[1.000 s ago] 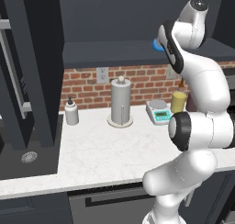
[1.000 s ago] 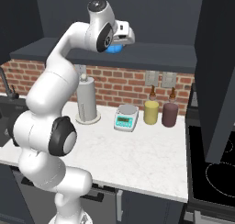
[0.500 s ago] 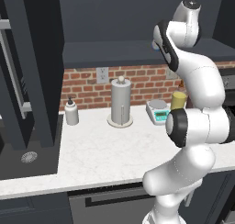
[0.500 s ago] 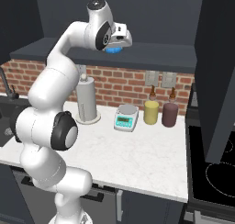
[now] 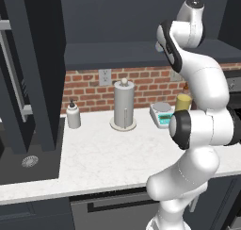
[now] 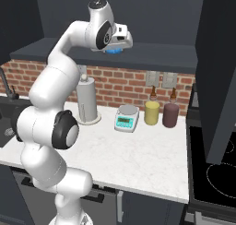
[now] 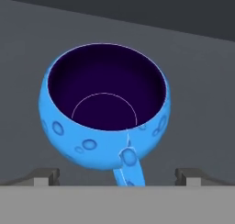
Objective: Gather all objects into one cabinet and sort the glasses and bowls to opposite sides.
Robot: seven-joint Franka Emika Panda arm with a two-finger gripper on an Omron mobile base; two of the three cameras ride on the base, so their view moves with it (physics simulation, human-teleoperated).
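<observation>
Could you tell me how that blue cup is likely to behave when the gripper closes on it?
The blue cup looks rigid and glossy, so it may slip. Its rounded belly could roll or tip if nudged. The handle points toward the open gripper, probably the surest hold.

blue cup (image 7: 105,113) – glossy, dimpled, perhaps ceramic – on a matt grey shelf (image 7: 197,103).
</observation>
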